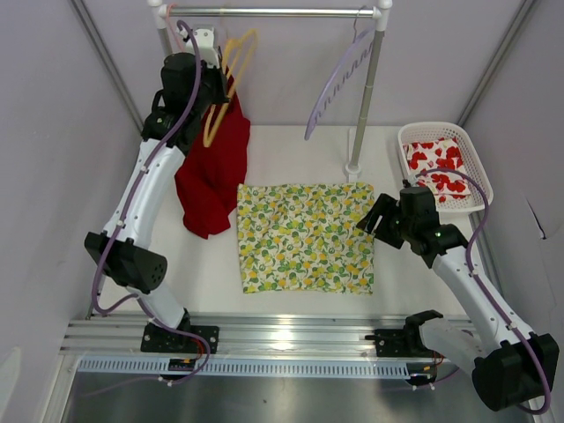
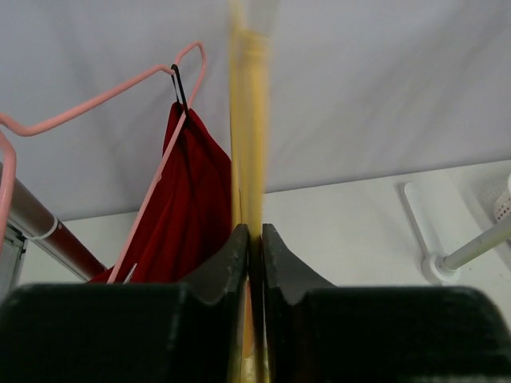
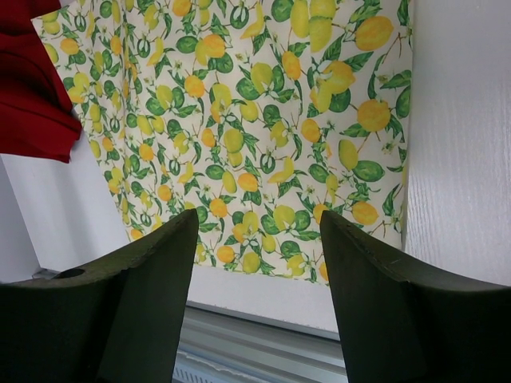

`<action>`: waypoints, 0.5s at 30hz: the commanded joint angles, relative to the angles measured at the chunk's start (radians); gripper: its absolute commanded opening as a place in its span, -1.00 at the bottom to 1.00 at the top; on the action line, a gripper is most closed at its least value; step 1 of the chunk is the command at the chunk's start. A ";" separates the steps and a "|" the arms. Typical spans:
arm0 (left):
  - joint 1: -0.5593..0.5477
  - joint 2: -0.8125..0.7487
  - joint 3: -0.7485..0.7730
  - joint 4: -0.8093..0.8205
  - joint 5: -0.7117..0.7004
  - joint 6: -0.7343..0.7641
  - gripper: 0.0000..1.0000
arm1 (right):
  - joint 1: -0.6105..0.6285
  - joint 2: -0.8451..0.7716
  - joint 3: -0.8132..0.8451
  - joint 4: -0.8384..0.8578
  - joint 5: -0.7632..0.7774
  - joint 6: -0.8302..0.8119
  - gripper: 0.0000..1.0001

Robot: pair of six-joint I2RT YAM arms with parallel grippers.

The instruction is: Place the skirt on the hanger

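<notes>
Left fingers (image 2: 239,249) clamped on hanger (image 2: 249,120), far left at rail (image 1: 273,12), beside pink hanger (image 2: 96,100) carrying red garment (image 2: 188,207). Skirt (image 1: 304,238) flat mid-desk (image 1: 211,264). Right fingers (image 1: 368,220) apart at its right edge. Risk: thin, edge-on grip, so hanger may twist, slip, or snag the pink hanger coming off.

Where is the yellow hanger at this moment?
Far left in the top view, under the rail: the hanger is clamped in the left gripper, right beside the hanging red garment.

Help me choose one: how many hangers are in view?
3. Yellow hanger, gripped by the left tool, at the rail's left; pink hanger beside it, holding the red garment; lavender hanger toward the right.
</notes>
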 commanded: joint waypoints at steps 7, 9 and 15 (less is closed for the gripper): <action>0.008 0.017 0.123 0.008 0.041 0.044 -1.00 | -0.005 -0.013 0.013 0.029 -0.011 -0.029 0.34; 0.008 0.018 0.152 0.012 0.047 0.050 -1.00 | -0.007 -0.011 0.013 0.030 -0.011 -0.031 0.34; 0.008 0.000 0.169 0.012 0.068 0.052 -1.00 | -0.007 -0.004 0.017 0.035 -0.017 -0.032 0.35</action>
